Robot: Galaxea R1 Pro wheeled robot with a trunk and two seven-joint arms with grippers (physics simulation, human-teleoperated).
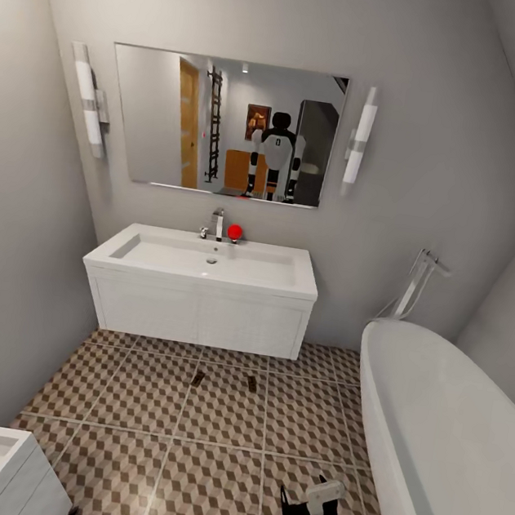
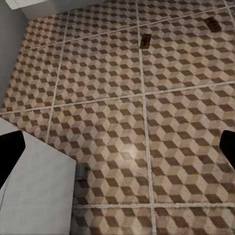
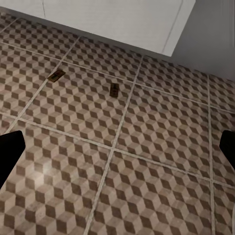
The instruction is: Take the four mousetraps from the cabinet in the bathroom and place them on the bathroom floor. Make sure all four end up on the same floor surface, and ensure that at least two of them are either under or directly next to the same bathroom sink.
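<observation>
Right gripper (image 1: 318, 502), seen from the head camera, hangs low over the bathroom floor (image 1: 136, 404) near the white bathtub (image 1: 443, 450); we cannot tell from here how its jaws stand. Two mousetraps lie on the tiles just in front of the bathroom sink (image 1: 207, 260), one to the left (image 1: 198, 378) and one to the right (image 1: 252, 383), only a short way apart from each other. We see the robot reflected in the mirror (image 1: 147, 109), with an orange-brown cabinet behind it.

From the left wrist camera, the dark fingertips (image 2: 10, 152) sit at both picture edges with bare tile between them, so we read the left gripper (image 2: 117, 152) as spread and empty. Both traps show far off.

From the right wrist camera, the fingertips (image 3: 9, 154) are likewise wide apart, nothing between them; both traps lie near the white vanity front (image 3: 122, 19).

We judge two traps placed and two left to fetch. To do this well, we turn toward the cabinet without rolling over the placed traps.
</observation>
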